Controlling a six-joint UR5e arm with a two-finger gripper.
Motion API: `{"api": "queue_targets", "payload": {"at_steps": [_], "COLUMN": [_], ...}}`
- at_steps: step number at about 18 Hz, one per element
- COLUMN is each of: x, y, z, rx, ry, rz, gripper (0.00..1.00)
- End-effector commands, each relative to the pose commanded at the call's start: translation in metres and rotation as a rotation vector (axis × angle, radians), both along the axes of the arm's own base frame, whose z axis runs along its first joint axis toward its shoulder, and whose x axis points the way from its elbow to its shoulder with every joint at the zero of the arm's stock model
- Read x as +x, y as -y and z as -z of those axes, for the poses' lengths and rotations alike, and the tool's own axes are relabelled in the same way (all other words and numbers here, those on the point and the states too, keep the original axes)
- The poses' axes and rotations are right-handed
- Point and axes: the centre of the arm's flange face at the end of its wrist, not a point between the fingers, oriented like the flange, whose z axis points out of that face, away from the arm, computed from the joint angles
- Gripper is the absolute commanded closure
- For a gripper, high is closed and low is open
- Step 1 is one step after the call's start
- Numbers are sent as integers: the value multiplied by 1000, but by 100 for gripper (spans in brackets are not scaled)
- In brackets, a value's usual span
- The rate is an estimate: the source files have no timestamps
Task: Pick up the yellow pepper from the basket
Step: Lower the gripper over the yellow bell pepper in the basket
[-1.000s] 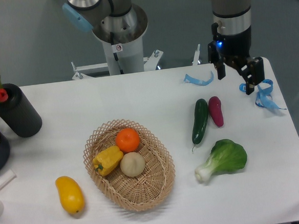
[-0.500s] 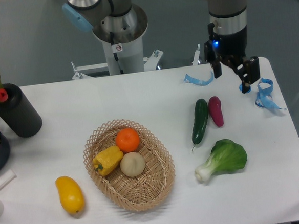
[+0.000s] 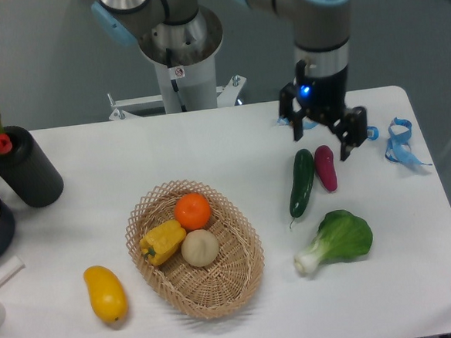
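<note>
Worktop (image 3: 208, 147): white, against a grey wall.
Pincer (image 3: 321, 137): jaws apart, holding nothing, above the worktop's far right, well apart from the basket.
Pepper (image 3: 162, 241): in the basket's left part, touching the beige ball (image 3: 200, 247).
Basket (image 3: 248, 268): wicker, shallow, so likely reachable from above.

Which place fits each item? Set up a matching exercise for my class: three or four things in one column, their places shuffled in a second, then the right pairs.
Things:
1. yellow pepper
2. mango
3. cucumber
4. gripper

Places:
A. on the table, left of the basket
B. above the table, near the cucumber's far end
C. inside the basket, beside the orange
D. on the table, next to the purple eggplant

Pairs: 1-C, 2-A, 3-D, 4-B
</note>
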Motion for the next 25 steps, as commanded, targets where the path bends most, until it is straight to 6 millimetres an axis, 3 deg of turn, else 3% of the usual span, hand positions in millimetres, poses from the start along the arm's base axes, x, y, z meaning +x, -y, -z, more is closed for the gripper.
{"api": "queue_targets", "payload": {"at_steps": [6, 13, 20, 25], "x": [50, 101, 122, 141], "y": [-57, -100, -102, -121], "z": [34, 64, 120, 154], "rx": [53, 48, -7, -28], "ry": [160, 229, 251, 260], "rz": [-56, -18, 87, 172], "gripper": [0, 0, 0, 0]}}
